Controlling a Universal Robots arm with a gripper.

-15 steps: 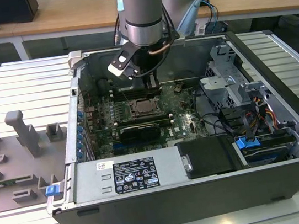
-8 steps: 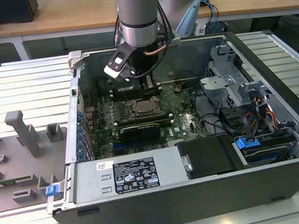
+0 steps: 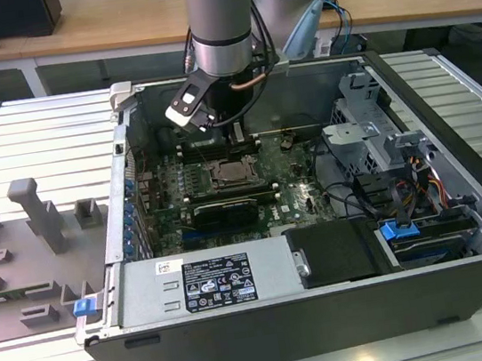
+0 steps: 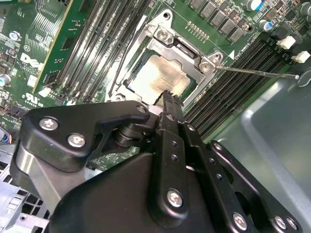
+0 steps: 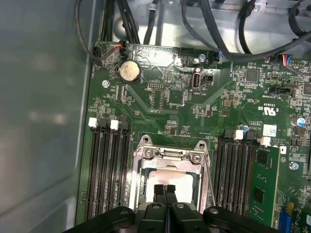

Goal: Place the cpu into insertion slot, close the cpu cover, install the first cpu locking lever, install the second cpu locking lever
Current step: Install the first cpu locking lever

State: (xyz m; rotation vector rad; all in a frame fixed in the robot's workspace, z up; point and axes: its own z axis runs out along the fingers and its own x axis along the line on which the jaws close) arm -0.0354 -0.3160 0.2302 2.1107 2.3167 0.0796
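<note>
The cpu (image 4: 155,75) lies flat in the insertion slot (image 3: 231,172), its pale silvery top showing. The cpu cover (image 5: 171,154) lies down around it as a metal frame. A thin wire locking lever (image 4: 257,73) sticks out from one corner of the socket, unlatched; a second one runs along the socket's side (image 5: 210,177). My gripper (image 4: 168,94) is shut with nothing between its fingers. Its tips hover over the cpu's (image 5: 167,178) near edge in both wrist views. I cannot tell whether they touch it. From outside, the gripper (image 3: 236,133) hangs just behind the socket.
Long black memory slots (image 5: 107,170) flank the socket on both sides. A green memory module stands in front of it. A drive cage (image 3: 369,135) and cables fill the case on the exterior view's right. A grey fixture (image 3: 40,218) stands outside the case.
</note>
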